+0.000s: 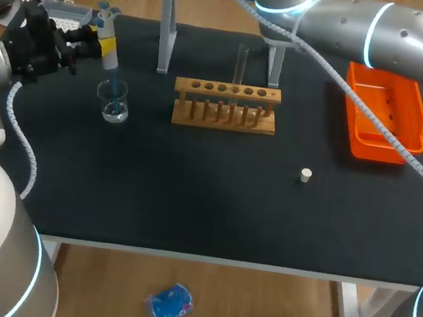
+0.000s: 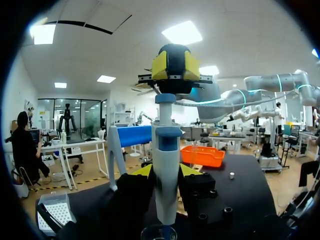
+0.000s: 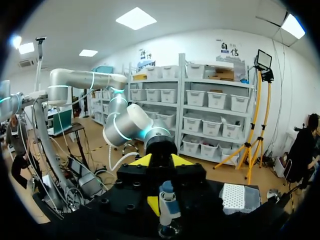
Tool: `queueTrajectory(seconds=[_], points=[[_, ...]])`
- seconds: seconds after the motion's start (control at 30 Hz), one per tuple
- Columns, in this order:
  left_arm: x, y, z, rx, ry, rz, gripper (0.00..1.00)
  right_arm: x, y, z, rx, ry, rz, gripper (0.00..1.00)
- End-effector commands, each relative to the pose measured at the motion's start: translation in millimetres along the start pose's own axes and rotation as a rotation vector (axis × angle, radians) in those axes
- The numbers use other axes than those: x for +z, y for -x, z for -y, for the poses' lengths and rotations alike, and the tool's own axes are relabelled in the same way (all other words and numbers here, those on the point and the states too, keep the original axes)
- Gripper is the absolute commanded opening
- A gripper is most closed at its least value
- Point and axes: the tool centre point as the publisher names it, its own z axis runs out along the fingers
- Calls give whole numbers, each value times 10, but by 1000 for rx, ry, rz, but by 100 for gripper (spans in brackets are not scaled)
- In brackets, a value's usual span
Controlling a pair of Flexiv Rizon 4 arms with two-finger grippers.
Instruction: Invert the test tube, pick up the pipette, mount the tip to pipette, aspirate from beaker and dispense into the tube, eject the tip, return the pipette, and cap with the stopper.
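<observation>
Inside the beaker [image 1: 115, 93], clear liquid [image 1: 114, 113] and the pipette tip [image 1: 112, 81].

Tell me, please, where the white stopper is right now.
In the head view, the stopper lies on the table right of centre, nearer the front edge than the wooden rack and orange tray.

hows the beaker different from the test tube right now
The beaker is short and wide, standing on the table; the test tube is tall and thin, upright in the wooden rack. The beaker has the tip of the pipette in it; the test tube stands uncapped, nothing reaching into it. Both are clear.
</observation>
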Motion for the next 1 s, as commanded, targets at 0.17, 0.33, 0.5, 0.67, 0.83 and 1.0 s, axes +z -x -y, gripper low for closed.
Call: queueTrajectory(seconds=[0.17,0.33,0.5,0.67,0.83,1.0], points=[[-3,1,8,0,1,-1,0,-302,-439,-94,37,-100,137,100],[-3,1,8,0,1,-1,0,-481,-635,-15,63,-99,227,100],[-3,1,8,0,1,-1,0,-695,-861,110,64,-56,340,100],[-3,1,8,0,1,-1,0,-695,-861,110,64,-56,340,100],[-3,1,8,0,1,-1,0,-695,-861,110,64,-56,340,100],[-3,1,8,0,1,-1,0,-695,-861,110,64,-56,340,100]])
